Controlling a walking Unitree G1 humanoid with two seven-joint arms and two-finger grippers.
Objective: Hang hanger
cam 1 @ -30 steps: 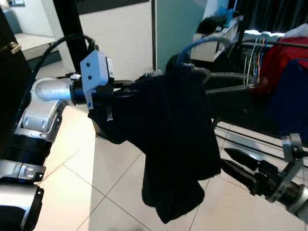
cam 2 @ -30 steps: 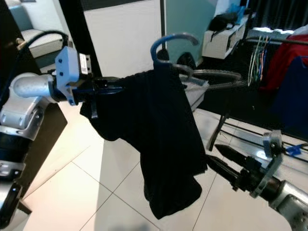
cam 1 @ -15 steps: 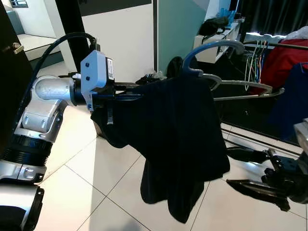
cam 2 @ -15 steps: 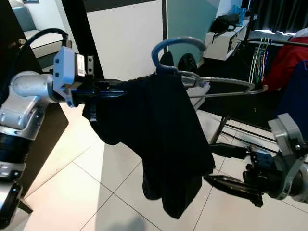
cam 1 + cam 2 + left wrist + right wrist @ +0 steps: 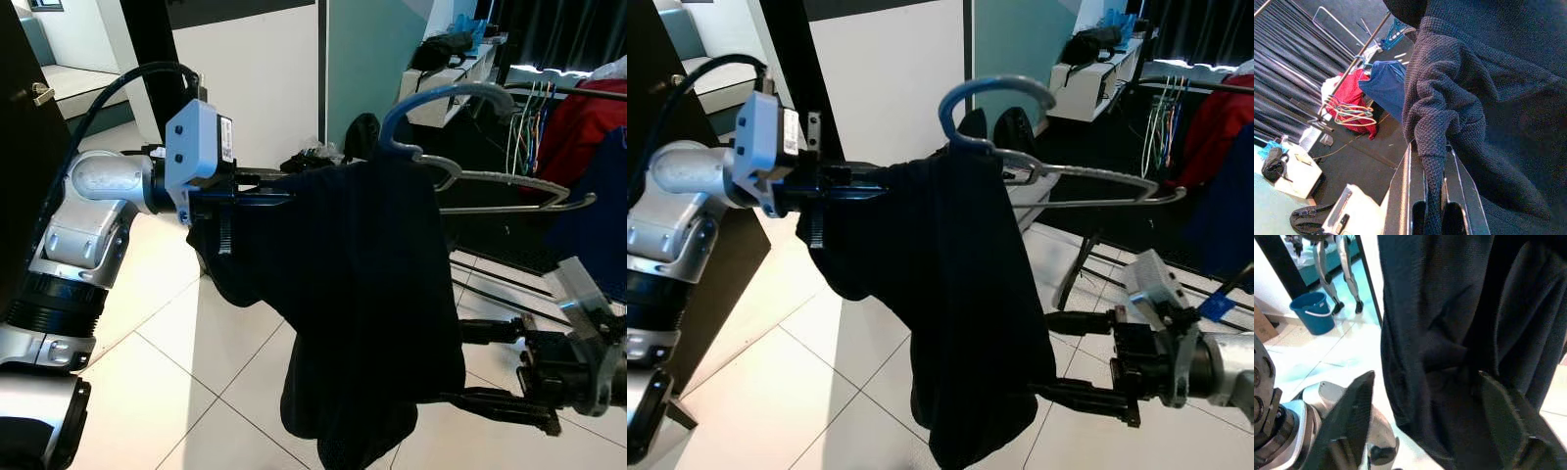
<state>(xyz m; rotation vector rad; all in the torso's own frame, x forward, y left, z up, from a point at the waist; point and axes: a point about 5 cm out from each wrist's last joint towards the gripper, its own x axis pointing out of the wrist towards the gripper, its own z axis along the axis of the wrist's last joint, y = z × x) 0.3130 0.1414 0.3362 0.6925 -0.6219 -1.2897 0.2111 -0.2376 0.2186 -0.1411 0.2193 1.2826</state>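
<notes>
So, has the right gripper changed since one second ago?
Yes. The right gripper has turned; its fingers are spread, one above the other, beside the black garment's lower edge, below the hanger.

A garment (image 5: 362, 294) is hanging on a hanger (image 5: 470, 147) in front of the robot, with the left gripper (image 5: 257, 193) at its left end. The right gripper (image 5: 1073, 357), to the right, is reaching toward the garment's lower part. A clothes rack (image 5: 563, 93) is standing behind, at right.
</notes>
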